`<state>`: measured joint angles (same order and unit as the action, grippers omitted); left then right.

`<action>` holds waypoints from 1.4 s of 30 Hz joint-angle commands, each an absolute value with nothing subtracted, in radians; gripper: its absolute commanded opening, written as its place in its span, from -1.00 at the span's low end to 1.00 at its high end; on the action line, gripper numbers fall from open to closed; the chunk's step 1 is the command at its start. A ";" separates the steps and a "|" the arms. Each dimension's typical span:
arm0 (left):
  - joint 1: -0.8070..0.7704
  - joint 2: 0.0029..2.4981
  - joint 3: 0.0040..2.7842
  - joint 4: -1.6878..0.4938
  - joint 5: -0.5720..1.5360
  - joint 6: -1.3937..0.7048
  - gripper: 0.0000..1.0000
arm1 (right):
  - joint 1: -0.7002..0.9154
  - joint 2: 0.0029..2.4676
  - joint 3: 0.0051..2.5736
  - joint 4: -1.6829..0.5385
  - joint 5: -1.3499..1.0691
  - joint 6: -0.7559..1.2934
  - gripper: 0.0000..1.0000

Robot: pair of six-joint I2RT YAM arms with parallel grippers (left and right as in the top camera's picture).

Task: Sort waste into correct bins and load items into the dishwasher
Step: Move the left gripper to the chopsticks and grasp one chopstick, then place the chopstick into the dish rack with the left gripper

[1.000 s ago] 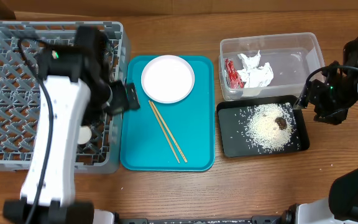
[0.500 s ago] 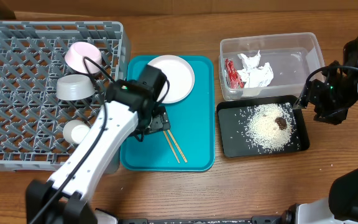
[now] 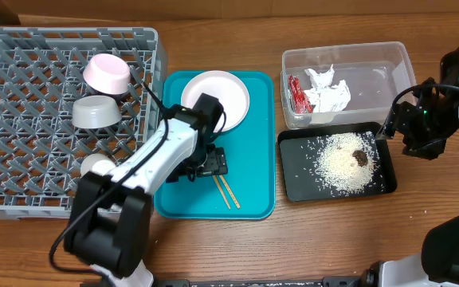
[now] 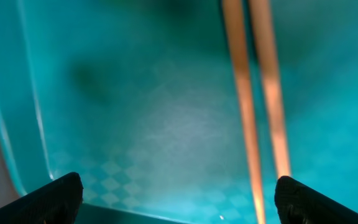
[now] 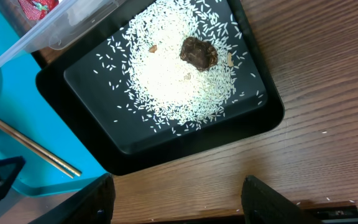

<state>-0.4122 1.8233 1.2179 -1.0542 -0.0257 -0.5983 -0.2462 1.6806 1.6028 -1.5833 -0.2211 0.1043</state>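
Two wooden chopsticks [image 3: 228, 191] lie on the teal tray [image 3: 253, 199] below the round white plate [image 3: 225, 96]. My left gripper [image 3: 208, 163] hangs open low over them; in the left wrist view the chopsticks [image 4: 248, 93] run between its fingertips [image 4: 55, 198], close to the right one. The grey dish rack [image 3: 22, 48] holds a pink bowl [image 3: 106, 73], a white bowl [image 3: 96, 112] and a white cup [image 3: 98, 167]. My right gripper [image 5: 179, 208] stands open and empty over bare wood beside the black tray [image 5: 272, 118] of rice [image 5: 173, 81] with a brown lump [image 5: 197, 51].
The clear tub [image 3: 373, 72] at the back right holds a red wrapper [image 3: 296, 94] and a crumpled white napkin [image 3: 327, 92]. The black tray [image 3: 293, 183] sits just in front of it, next to the teal tray's right edge.
My left arm has swung from over the dish rack to the teal tray and come down over the chopsticks, still open. The right arm has not moved.
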 commanded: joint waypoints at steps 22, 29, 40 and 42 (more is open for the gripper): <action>-0.414 1.956 1.205 -1.022 -0.004 -0.545 -0.30 | -0.244 1.660 1.610 -1.581 -0.222 0.104 0.33; -0.414 1.956 1.205 -1.017 -0.004 -0.546 -0.65 | -0.244 1.660 1.610 -1.581 -0.222 0.104 0.33; -0.392 1.951 1.221 -1.033 -0.007 -0.546 -0.92 | -0.244 1.660 1.610 -1.584 -0.222 0.104 0.33; -0.382 1.939 1.244 -1.056 -0.007 -0.546 -0.91 | -0.244 1.660 1.610 -1.584 -0.222 0.104 0.33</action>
<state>-0.4030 1.9324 1.2221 -1.0302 0.0040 -0.5476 -0.2462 1.6806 1.6028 -1.5871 -0.2211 0.1043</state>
